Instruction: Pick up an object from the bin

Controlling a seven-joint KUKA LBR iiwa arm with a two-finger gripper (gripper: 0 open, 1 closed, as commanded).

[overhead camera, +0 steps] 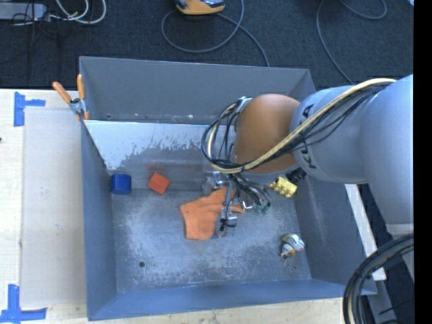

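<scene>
Lighting: bright, even, from above. Far inside wall of the bin [98, 248]: pale lit band, brightest at left, darker grey above it. Floor of the bin: evenly lit, soft faint shadow under the arm [358, 140] beside the orange cloth [197, 220]. Glare: broad soft sheen on the arm's orange cover [266, 123]. Surroundings: carpet [135, 39] dim.

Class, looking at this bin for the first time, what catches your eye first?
The big arm with its orange cover reaches in from the right, its pincer over an orange cloth at the centre. A blue cube and an orange-red cube sit apart to its left.
</scene>
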